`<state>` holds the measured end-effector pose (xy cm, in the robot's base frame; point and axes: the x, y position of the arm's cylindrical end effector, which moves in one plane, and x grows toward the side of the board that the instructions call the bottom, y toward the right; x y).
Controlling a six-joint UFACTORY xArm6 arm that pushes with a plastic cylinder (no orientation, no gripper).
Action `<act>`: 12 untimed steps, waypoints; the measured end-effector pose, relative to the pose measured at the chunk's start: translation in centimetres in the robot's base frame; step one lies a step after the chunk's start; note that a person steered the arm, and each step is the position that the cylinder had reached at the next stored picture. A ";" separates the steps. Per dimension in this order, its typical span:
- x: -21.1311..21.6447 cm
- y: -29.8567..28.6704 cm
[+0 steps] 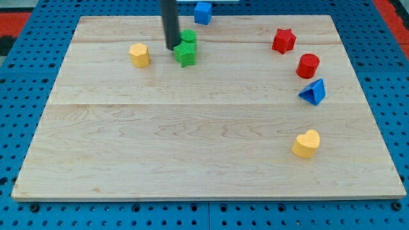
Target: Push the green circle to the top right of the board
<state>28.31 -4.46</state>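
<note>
Task barely begun, by my reading: the green circle [189, 36] sits at the board's [192, 147] upper middle, left of centre, touching the green star [186, 53] just below it, and well apart from the top right corner, so nearly the whole run toward the view's right remains. No claw on this rig, hence nothing to open or hold; my tip [172, 48] stands on the board at the circle's left side, touching or just beside both green blocks. Red star [283, 40] lies near the far end of the route.
</note>
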 end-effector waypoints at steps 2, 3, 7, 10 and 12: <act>-5.3 6.6; -5.6 2.8; -5.9 12.6; -6.9 20.2; -4.8 12.3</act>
